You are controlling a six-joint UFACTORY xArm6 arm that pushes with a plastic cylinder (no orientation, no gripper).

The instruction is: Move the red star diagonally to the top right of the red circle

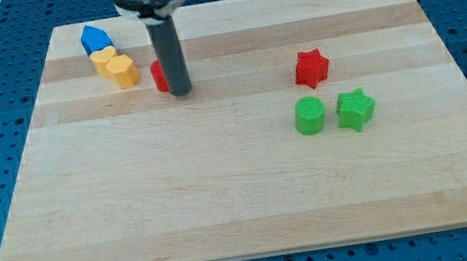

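The red star [311, 67] lies right of the board's middle, toward the view's top. The red circle [158, 76] lies at the upper left and is mostly hidden behind my rod. My tip [180, 91] rests on the board right against the red circle's right side, far to the left of the red star.
A green circle [310, 115] and a green star [355, 109] lie just below the red star. A blue block [94, 37], a yellow block [104, 59] and a yellow hexagon-like block [122, 71] cluster at the upper left. The wooden board [242, 193] sits on a blue perforated table.
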